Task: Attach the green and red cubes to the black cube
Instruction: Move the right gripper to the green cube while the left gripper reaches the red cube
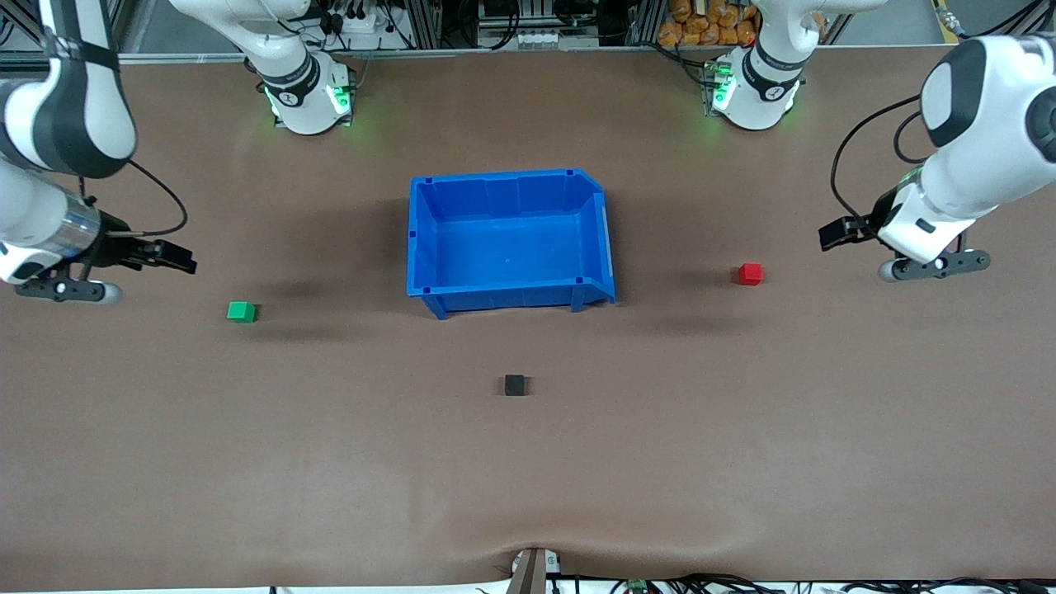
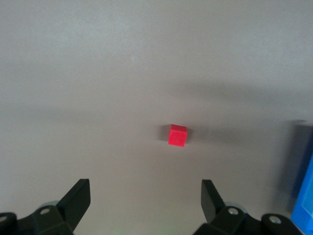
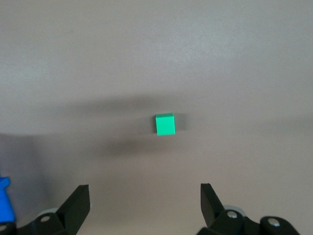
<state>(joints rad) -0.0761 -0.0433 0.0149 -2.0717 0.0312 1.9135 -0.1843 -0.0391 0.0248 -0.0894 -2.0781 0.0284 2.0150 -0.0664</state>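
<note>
The black cube (image 1: 514,384) sits alone on the brown table, nearer to the front camera than the blue bin. The green cube (image 1: 241,311) lies toward the right arm's end of the table and also shows in the right wrist view (image 3: 165,124). The red cube (image 1: 750,274) lies toward the left arm's end and also shows in the left wrist view (image 2: 177,135). My right gripper (image 1: 173,260) (image 3: 145,200) is open and empty, up in the air short of the green cube. My left gripper (image 1: 837,233) (image 2: 145,198) is open and empty, up in the air short of the red cube.
A blue open bin (image 1: 422,239) stands empty mid-table between the two coloured cubes; its edge shows in the left wrist view (image 2: 303,205) and the right wrist view (image 3: 4,200). The brown table top has a grey bracket at its front edge (image 1: 532,549).
</note>
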